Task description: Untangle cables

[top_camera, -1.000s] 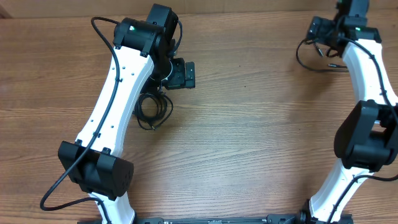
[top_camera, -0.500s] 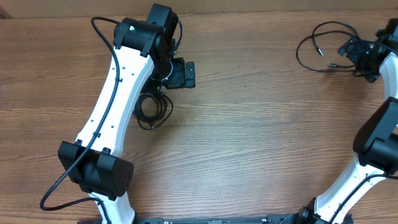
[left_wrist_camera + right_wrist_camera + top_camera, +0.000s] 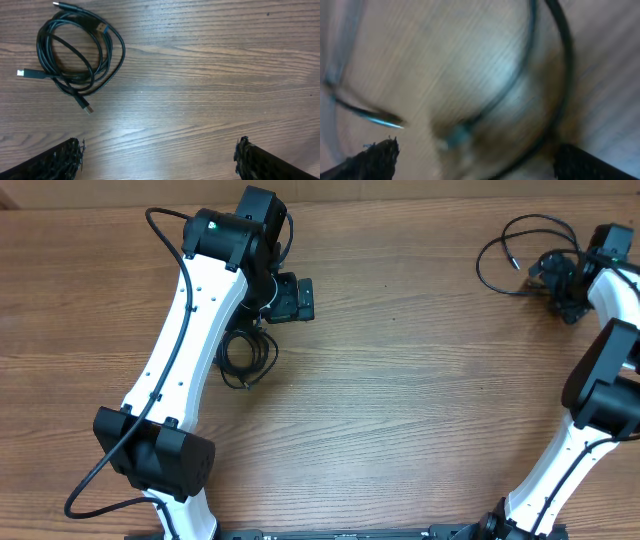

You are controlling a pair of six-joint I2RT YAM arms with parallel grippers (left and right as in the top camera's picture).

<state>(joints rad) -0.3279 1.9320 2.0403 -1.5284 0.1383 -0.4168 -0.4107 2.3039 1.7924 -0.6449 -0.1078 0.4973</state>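
One set of cables [image 3: 247, 355] lies coiled in a small black bundle on the wooden table [image 3: 400, 380], beside the left arm. In the left wrist view that bundle [image 3: 80, 77] is at the upper left, its metal plug ends sticking out. My left gripper [image 3: 291, 299] hangs open above bare wood to the bundle's upper right, holding nothing [image 3: 157, 160]. A second cable [image 3: 479, 268] lies in a loose loop at the far right. My right gripper [image 3: 560, 282] is at that loop's right end, open. The right wrist view is blurred: black cable arcs [image 3: 568, 65] run past the open right gripper [image 3: 477, 160].
The two white arms with black joints stand at the left and right sides. The left arm's thick black supply cable [image 3: 110, 460] loops at the lower left. The table's far edge [image 3: 400, 192] runs along the top.
The right arm swung out to the right, uncovering the loose cable loop, then came back a little to the left toward the loop's end. The left arm and the coiled bundle have not moved.
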